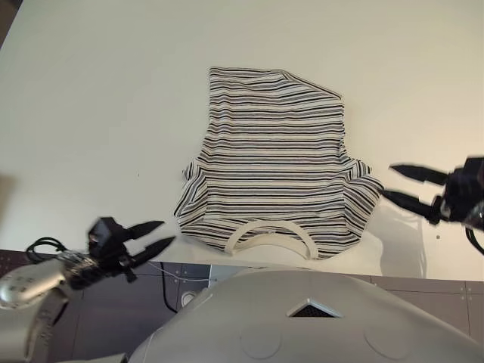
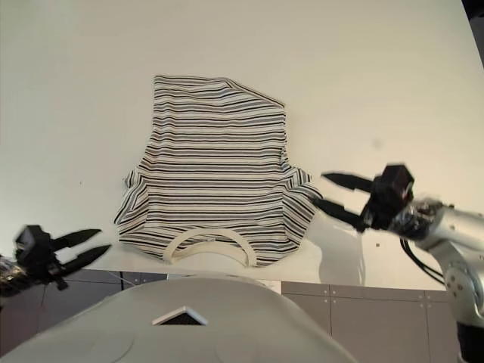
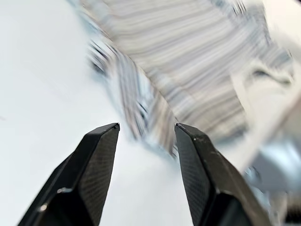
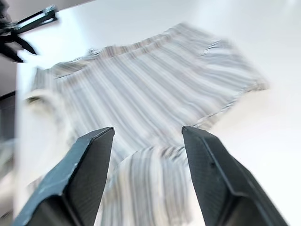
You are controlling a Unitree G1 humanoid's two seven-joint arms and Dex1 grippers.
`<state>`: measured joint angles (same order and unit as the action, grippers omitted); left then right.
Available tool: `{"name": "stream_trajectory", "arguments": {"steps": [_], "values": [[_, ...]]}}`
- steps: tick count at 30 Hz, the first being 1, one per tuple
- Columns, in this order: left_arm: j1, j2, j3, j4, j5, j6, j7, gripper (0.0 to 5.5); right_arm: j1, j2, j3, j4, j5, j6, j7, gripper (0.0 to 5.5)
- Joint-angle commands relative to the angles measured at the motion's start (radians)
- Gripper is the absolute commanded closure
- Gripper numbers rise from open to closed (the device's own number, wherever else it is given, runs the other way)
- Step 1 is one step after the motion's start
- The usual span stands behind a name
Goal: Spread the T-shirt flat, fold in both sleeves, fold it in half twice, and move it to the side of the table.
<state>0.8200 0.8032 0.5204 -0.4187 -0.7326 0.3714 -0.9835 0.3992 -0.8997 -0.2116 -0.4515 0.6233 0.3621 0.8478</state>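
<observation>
A striped T-shirt (image 1: 276, 162) lies on the white table (image 1: 98, 113), its white collar (image 1: 271, 236) at the near edge and its hem toward the far side. Both sleeves stick out at the sides of the body. My left gripper (image 1: 155, 236) hovers open at the table's near edge, just left of the shirt's left sleeve (image 1: 190, 193), with nothing between its fingers. My right gripper (image 1: 393, 184) hangs open just right of the right sleeve (image 1: 361, 193), also empty. The left wrist view shows the left sleeve (image 3: 141, 108) ahead of the fingers; the right wrist view shows the right sleeve (image 4: 150, 179) ahead.
Bare white table surrounds the shirt on the left, right and far sides. The near table edge (image 1: 189, 261) runs just below the collar, with dark floor (image 1: 423, 302) beyond it. A black cable (image 1: 45, 243) loops by my left arm.
</observation>
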Motion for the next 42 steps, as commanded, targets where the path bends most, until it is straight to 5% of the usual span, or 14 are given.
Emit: {"name": "stream_trajectory", "arguments": {"steps": [1,5,10,19,22,26,33,38,42], "values": [[-0.364,-0.058,-0.096,0.017,-0.026,0.123,0.272,3.33,-0.099,0.068,0.178,0.129,-0.266,-0.058,-0.109,2.84],[-0.375,-0.108,-0.39,-0.057,0.241,0.059,0.342,3.33,-0.125,0.052,0.204,0.223,-0.362,-0.146,-0.066,2.84],[-0.44,-0.081,-0.617,0.204,0.635,-0.093,0.423,3.33,-0.123,0.04,0.335,0.381,-0.626,-0.285,-0.104,2.84],[-0.437,-0.091,-0.603,0.325,0.744,-0.32,0.46,3.33,-0.181,0.004,0.393,0.529,-0.784,-0.407,-0.143,2.84],[-0.38,-0.101,-0.564,0.246,0.724,-0.326,0.474,3.33,-0.115,-0.022,0.315,0.42,-0.608,-0.432,-0.034,2.84],[-0.476,-0.125,-0.471,0.185,0.696,-0.291,0.522,3.33,-0.398,0.117,0.175,0.363,-0.267,-0.184,-0.044,2.84],[-0.632,-0.229,-0.554,0.178,0.662,-0.222,0.494,3.33,-0.9,0.49,0.449,1.089,-0.67,-0.288,-0.377,2.84],[-0.635,-0.285,-0.609,0.222,0.693,-0.23,0.51,3.33,-1.007,0.577,0.479,1.457,-0.763,-0.347,-0.476,2.84],[-0.643,-0.33,-0.633,0.246,0.727,-0.234,0.547,3.33,-1.168,0.619,0.476,1.671,-0.847,-0.406,-0.796,2.84]]}}
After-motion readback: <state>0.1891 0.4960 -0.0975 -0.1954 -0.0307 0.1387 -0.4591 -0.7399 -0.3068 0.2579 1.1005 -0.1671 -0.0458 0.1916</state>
